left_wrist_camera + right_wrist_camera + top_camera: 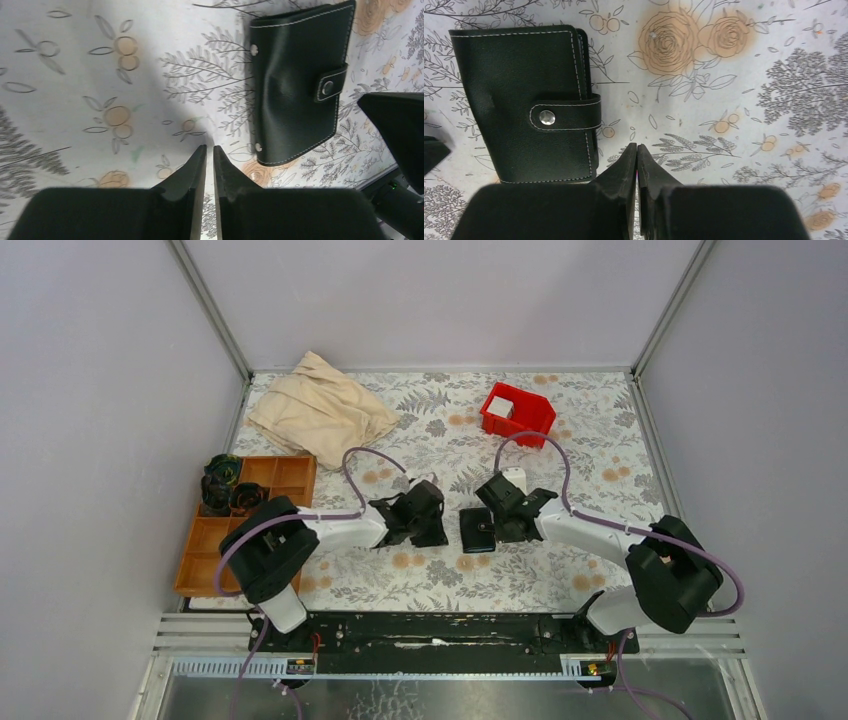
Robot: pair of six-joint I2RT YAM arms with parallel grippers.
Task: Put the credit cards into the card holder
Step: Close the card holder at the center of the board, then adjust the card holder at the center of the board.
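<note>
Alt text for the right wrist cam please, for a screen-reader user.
A closed black card holder with its snap tab fastened lies flat on a floral tablecloth, in the upper left of the view. The right gripper points in from the bottom centre, shut on nothing, its tips just beside the holder's lower right corner.

- The left arm is reaching forward and inward from its base at the near edge, its forearm lying low and nearly level.
- The left end effector is pointing toward the middle. Its two black fingers are standing all but together, leaving only a thin slit with nothing in it.
- The right arm is mirroring that pose, stretching in from the other side with its elbow bent.
- The right end effector is aiming back at the left one, its fingertips meeting and gripping nothing.
- The two end effectors are facing each other, near but apart.
</note>
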